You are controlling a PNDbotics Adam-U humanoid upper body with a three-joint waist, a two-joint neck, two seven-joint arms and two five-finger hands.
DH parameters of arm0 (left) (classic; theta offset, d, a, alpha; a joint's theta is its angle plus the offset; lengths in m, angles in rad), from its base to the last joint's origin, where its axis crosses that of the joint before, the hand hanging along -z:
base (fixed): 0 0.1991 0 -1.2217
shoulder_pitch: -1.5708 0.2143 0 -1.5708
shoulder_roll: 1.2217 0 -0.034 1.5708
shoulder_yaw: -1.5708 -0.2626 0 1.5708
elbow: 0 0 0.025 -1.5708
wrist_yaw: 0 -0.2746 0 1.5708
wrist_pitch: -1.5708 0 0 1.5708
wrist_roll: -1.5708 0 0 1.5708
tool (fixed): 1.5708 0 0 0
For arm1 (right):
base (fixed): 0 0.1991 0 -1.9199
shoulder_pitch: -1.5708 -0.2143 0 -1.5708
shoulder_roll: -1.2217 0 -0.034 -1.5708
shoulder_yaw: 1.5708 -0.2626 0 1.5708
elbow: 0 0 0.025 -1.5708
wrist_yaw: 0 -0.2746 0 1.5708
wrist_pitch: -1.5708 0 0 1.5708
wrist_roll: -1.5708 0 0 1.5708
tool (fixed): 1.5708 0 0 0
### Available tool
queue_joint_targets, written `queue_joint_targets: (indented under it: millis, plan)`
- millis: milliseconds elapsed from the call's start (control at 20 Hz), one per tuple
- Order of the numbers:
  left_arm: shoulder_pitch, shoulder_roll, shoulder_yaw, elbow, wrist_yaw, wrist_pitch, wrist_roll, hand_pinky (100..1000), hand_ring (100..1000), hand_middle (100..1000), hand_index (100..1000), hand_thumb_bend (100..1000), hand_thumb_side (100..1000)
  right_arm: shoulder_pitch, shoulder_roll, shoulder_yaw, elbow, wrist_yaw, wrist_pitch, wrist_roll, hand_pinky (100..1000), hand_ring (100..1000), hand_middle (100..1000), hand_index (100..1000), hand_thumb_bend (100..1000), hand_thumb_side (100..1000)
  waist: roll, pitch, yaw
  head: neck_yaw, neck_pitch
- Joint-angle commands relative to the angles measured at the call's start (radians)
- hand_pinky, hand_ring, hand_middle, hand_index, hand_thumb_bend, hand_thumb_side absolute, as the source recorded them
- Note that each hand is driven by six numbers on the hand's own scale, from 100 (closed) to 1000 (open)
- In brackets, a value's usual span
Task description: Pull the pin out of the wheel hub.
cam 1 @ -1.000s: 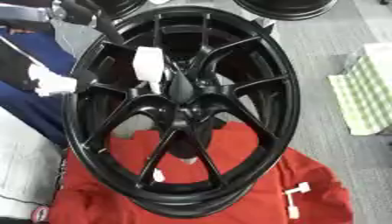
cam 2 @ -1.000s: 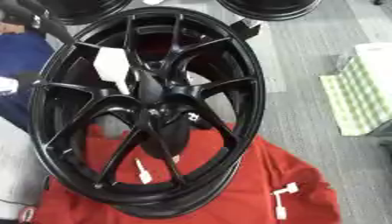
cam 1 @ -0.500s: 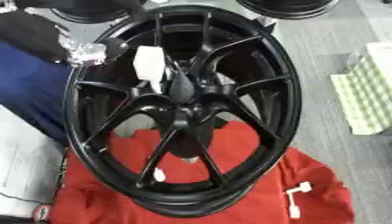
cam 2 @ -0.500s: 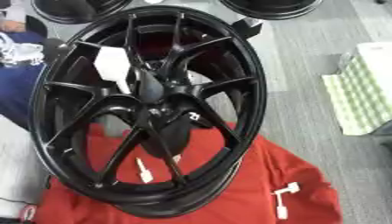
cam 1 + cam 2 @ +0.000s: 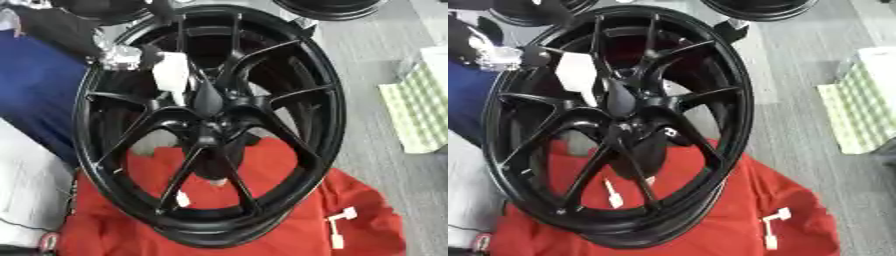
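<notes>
The big black wheel hub [image 5: 210, 125] fills the scene, tilted on its edge over a red cloth [image 5: 289, 220] spread on the grey floor. The robot's left arm comes in from the upper left, black with a silver joint, and its left hand [image 5: 122, 56] sits right at the rim, up against a spoke near the top left. I cannot tell whether its fingers are curled or straight; they blur into the dark spokes. Just beside that hand a white tag-shaped piece [image 5: 171, 76] shows against the spokes, above the centre boss. Which thing is the pin, I cannot tell. Lower down, a small white piece [image 5: 612, 196] lies on the cloth inside the rim, another white piece [image 5: 339, 225] outside it. A pale green textured pad [image 5: 418, 110] lies at the right. The right hand shows nowhere.
</notes>
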Motion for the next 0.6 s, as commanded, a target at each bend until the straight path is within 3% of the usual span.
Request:
queue_joint_targets:
  millis: [50,350,600]
  plan:
    - [-0.028,0.001,-0.008,0.017,-0.019,-0.008,-0.022,971,940,835,948,367,778,-0.018,-0.018,-0.014,-0.007,-0.002,0.135,-0.142,386,619,508,739,135,403,-0.001,-0.011,-0.005,0.005,0.005]
    - [-0.068,-0.052,-0.026,0.084,-0.102,-0.030,-0.095,977,952,846,958,419,749,-0.018,-0.012,-0.016,-0.007,-0.008,0.131,-0.142,384,618,507,739,135,403,-0.004,-0.007,-0.011,0.007,0.002]
    - [-0.081,-0.079,-0.036,0.121,-0.140,-0.052,-0.101,972,949,842,959,429,747,-0.018,-0.009,-0.018,-0.007,-0.014,0.132,-0.142,382,616,505,738,135,404,-0.007,-0.003,-0.014,0.007,-0.001]
